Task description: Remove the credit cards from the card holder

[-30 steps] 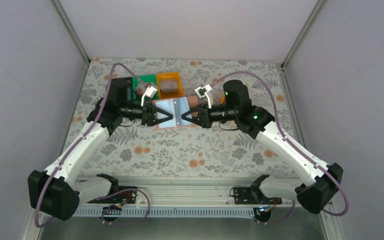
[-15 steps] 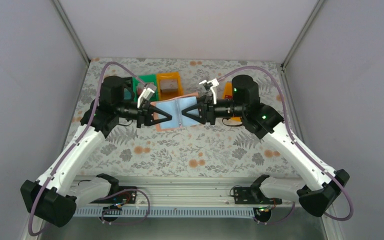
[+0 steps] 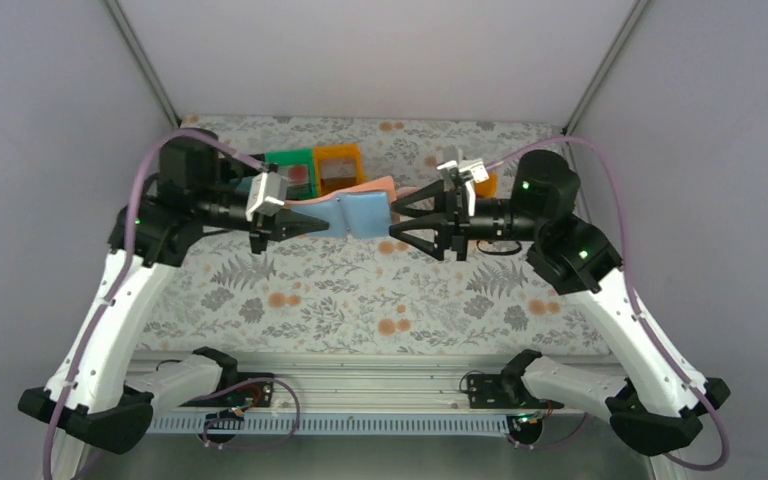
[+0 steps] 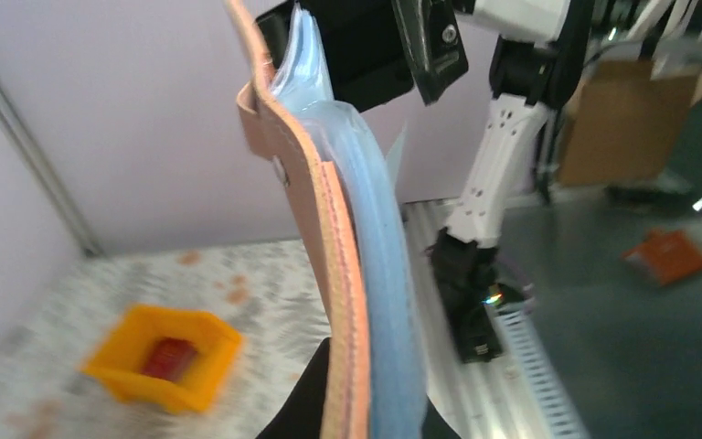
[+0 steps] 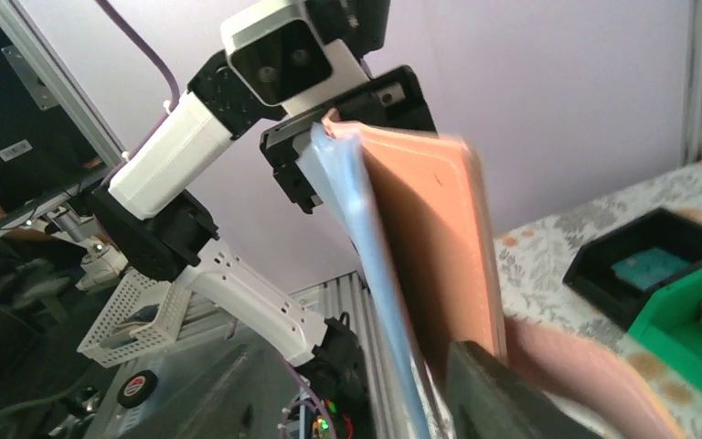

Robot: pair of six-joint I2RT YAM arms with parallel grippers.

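The card holder (image 3: pixel 355 211), pink outside with blue sleeves inside, hangs open and sagging above the table between both arms. My left gripper (image 3: pixel 305 225) is shut on its left edge. The left wrist view shows the holder (image 4: pixel 352 274) edge-on, running up from my left gripper (image 4: pixel 366 416). My right gripper (image 3: pixel 400 218) is open, its jaws standing apart around the holder's right end. In the right wrist view one finger (image 5: pixel 494 393) lies beside the pink cover (image 5: pixel 430 247). A red credit card (image 4: pixel 169 358) lies in an orange bin, a teal one (image 5: pixel 649 265) in a black bin. No card shows in the sleeves.
A green bin (image 3: pixel 290 163) and an orange bin (image 3: pixel 338 168) stand at the back of the floral table, behind the holder. A second orange bin (image 3: pixel 486 184) sits behind my right gripper. The black bin (image 5: pixel 644 251) is next to the green one.
My left gripper shut on the holder's left edge and my right gripper opened off its right end. Both arms rose and drew apart, and the holder came up with the left one.
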